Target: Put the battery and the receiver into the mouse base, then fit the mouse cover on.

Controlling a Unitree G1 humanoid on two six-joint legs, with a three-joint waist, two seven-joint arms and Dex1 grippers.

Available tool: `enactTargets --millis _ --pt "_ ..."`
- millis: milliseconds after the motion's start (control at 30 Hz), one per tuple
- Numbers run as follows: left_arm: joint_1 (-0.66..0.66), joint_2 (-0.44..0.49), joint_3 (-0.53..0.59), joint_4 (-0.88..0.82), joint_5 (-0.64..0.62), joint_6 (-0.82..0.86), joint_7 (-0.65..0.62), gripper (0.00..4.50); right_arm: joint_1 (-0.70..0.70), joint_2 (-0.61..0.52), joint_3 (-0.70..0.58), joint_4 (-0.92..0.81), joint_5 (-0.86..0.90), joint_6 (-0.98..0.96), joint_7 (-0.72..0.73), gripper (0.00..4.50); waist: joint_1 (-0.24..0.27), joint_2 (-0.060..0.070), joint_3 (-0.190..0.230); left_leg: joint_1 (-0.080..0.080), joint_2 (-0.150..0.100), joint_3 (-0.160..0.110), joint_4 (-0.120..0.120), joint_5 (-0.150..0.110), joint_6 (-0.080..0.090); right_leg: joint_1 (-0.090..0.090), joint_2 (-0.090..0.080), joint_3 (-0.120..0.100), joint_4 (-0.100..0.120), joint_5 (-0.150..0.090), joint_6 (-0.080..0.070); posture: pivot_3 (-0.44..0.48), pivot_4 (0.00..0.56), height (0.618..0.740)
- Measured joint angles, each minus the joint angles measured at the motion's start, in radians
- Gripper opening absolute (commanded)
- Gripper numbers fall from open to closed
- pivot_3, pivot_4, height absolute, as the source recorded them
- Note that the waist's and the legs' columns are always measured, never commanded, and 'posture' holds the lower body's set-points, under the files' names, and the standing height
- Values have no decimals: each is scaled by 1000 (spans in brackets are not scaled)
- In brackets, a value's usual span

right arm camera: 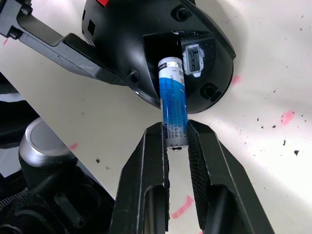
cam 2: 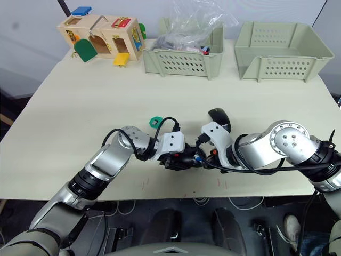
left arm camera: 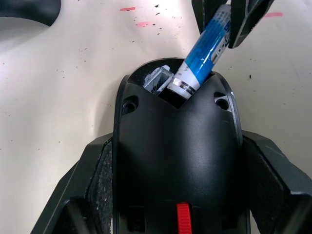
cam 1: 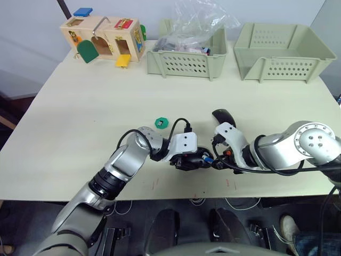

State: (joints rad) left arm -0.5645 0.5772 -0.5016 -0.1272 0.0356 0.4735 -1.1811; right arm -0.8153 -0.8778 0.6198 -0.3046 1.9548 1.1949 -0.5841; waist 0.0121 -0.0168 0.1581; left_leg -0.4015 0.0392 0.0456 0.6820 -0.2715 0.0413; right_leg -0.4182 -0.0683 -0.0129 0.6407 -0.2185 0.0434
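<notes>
The black mouse base (left arm camera: 178, 146) with its red patch (left arm camera: 182, 218) sits between the fingers of my left gripper (cam 1: 192, 159), which is shut on its sides. My right gripper (right arm camera: 175, 141) is shut on the blue battery (right arm camera: 174, 114), holding it by one end. The battery's (left arm camera: 204, 48) other silver end pokes tilted into the open hollow at the base's (right arm camera: 146, 44) end. The mouse cover (cam 1: 224, 116), a glossy black shell, lies on the table just behind my right gripper. The receiver is not something I can make out.
A small green ring (cam 1: 161, 122) lies behind my left gripper. At the table's back stand a wooden latch box (cam 1: 104, 38), a green basket (cam 1: 186, 58) holding a plastic bag, and an empty green basket (cam 1: 285, 53). Red marks dot the near table edge.
</notes>
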Motion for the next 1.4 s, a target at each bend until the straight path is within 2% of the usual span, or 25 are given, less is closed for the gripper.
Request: enactTargets --millis 200,233,300,433,567,733,800,900,1000,1067,1233,1333,1400 --pt "1 -1 0 -1 0 0 1 2904 -8 46 0 33 0 2 -36 60 0 0 0 0 0 0 0 0 0 0 0 0 0 0 0 0 150 740" --pt "2 -1 0 -2 0 0 1 2904 -9 50 0 39 0 4 -36 860 0 0 0 0 0 0 0 0 0 0 0 0 0 0 0 0 150 740" --pt "3 0 1 -5 0 1 1 2904 -13 56 0 43 0 11 -36 1460 0 0 0 -1 0 0 0 0 0 -1 0 0 0 0 0 0 150 740" --pt "5 -1 1 -8 0 1 4 2904 -21 53 0 43 0 24 -35 3293 1 0 0 -1 0 0 0 0 1 -1 0 0 0 0 0 0 150 740" --pt "7 -3 1 -10 0 2 5 2904 -23 -23 -13 7 0 30 -5 3293 1 0 0 -2 0 0 0 -1 1 -1 -1 0 -1 0 0 0 150 740" --pt "9 -4 1 -12 0 1 5 2904 6 -109 -125 -186 -37 20 71 3293 3 0 0 -3 0 -2 0 -2 3 -1 -1 -2 -2 -1 1 0 150 740" --pt "9 -3 2 -13 0 1 4 2904 123 -110 -201 -301 -202 -25 165 3293 2 0 0 -5 0 -2 0 -2 3 -1 -2 -2 -4 -1 2 0 150 740" --pt "7 -4 1 -14 0 1 2 2904 169 -132 -221 -395 -352 -23 283 3293 1 1 -1 -6 0 -1 0 -2 3 -3 -2 -1 -3 0 2 0 150 740" --pt "8 -5 1 -15 0 1 3 2904 291 -144 -275 -464 -504 -74 409 3293 4 0 -1 -8 -1 -3 1 -2 3 -4 -2 -3 -4 -1 2 0 150 740" --pt "9 -4 2 -17 -1 -1 1 2904 402 -161 -287 -510 -674 -151 497 3293 3 0 -1 -9 -2 -3 1 -2 3 -5 -2 -3 -4 -1 3 0 150 740" --pt "11 -4 2 -18 0 0 3 2904 612 -126 -326 -544 -988 -385 717 3293 3 0 -1 -9 -2 -3 2 -2 3 -5 -1 -3 -4 1 7 0 150 740" --pt "13 -2 3 -20 0 1 4 2904 754 -32 -351 -502 -1092 -521 817 3293 3 -1 -1 -9 -2 -4 2 -2 3 -5 0 -4 -4 1 8 0 150 740" --pt "13 1 5 -21 1 3 5 2904 783 0 -361 -479 -1133 -574 849 3293 1 0 -1 -8 -2 -1 3 -2 3 -4 0 -1 -3 0 10 0 150 740"
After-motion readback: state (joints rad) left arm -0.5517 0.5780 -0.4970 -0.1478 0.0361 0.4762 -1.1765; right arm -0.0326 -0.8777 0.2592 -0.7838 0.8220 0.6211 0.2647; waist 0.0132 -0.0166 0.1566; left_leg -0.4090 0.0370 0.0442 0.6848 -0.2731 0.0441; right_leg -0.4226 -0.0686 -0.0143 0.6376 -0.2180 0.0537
